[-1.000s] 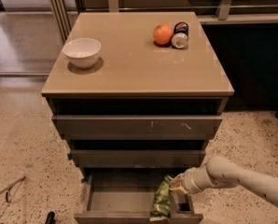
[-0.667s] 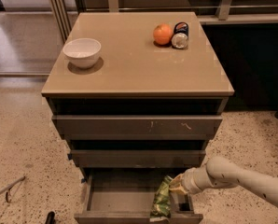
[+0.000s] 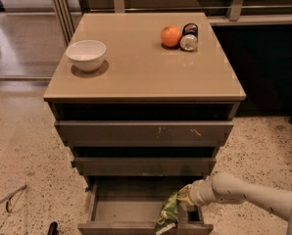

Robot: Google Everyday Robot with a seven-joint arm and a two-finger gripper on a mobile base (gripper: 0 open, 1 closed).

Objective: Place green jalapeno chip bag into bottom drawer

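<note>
The bottom drawer is pulled open at the foot of the cabinet, a shallow grey-brown tray. The green jalapeno chip bag stands at its right end, its lower edge over the drawer's front rim. My gripper comes in from the right on a white arm and sits right against the top of the bag, just above the drawer's right side.
On the cabinet top sit a white bowl at the left, and an orange and a can lying on its side at the back right. The top drawer and middle drawer are closed. Speckled floor surrounds the cabinet.
</note>
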